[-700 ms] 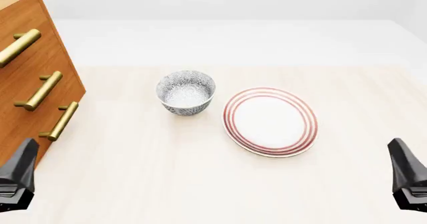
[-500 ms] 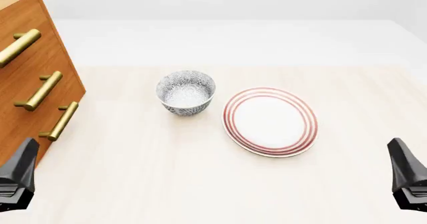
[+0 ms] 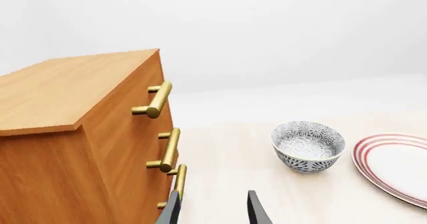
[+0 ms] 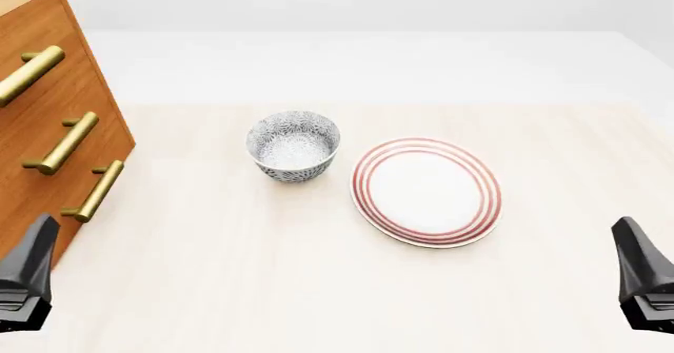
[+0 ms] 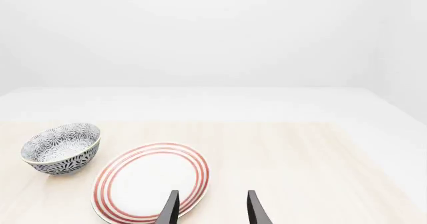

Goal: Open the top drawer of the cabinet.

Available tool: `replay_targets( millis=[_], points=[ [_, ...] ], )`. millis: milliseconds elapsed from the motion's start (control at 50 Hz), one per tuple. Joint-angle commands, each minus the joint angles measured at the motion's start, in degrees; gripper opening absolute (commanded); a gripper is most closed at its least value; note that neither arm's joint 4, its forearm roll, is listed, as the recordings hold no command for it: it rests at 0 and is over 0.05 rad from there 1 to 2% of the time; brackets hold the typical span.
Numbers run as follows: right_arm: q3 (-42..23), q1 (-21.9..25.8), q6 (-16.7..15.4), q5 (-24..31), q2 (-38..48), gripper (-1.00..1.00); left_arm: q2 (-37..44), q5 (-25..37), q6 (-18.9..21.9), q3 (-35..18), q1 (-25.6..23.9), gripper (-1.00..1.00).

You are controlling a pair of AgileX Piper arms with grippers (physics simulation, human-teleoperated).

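Left gripper (image 3: 212, 211) jaws parted, empty, near cabinet (image 3: 73, 134), top drawer (image 3: 143, 86) shut above it, right gripper (image 5: 212, 209) jaws parted, empty, right of plate (image 5: 150, 184), bowl (image 4: 293, 145) ahead between grippers

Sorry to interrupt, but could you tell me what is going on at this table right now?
Nothing is being handled yet. The left gripper and the right gripper are both open and empty, low at the near edge of the table. The cabinet stands at the left with all three drawers shut; the top drawer is untouched. A patterned bowl and a red-ringed plate sit side by side mid-table, apart from each other.
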Motion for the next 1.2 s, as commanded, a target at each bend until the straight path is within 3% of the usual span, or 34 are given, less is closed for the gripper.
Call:
replay_targets(
  millis=[20,280,560,620,720,880,940,960,1060,1200],
  points=[
    [0.0,0.0,0.0,0.0,0.0,1.0,0.0,2.8,7.5,-3.2,-0.5,1.0],
    [0.0,0.0,0.0,0.0,0.0,1.0,11.0,-1.5,17.6,-5.7,-1.7,1.0],
    [0.0,0.0,0.0,0.0,0.0,1.0,13.6,3.9,25.3,-11.6,-1.3,1.0],
    [0.0,0.0,0.0,0.0,0.0,1.0,15.1,5.1,29.4,-13.0,-0.6,1.0],
    [0.0,0.0,0.0,0.0,0.0,1.0,16.4,6.5,32.9,-14.5,-0.2,1.0],
    [0.0,0.0,0.0,0.0,0.0,1.0,19.5,6.6,40.5,-15.9,0.3,1.0],
    [0.0,0.0,0.0,0.0,0.0,1.0,20.5,7.1,41.3,-17.2,0.1,1.0],
    [0.0,0.0,0.0,0.0,0.0,1.0,21.1,6.7,43.7,-16.9,0.8,1.0],
    [0.0,0.0,0.0,0.0,0.0,1.0,22.6,6.5,45.2,-17.9,0.2,1.0],
    [0.0,0.0,0.0,0.0,0.0,1.0,24.5,4.9,51.1,-17.5,1.3,1.0]
  ],
)
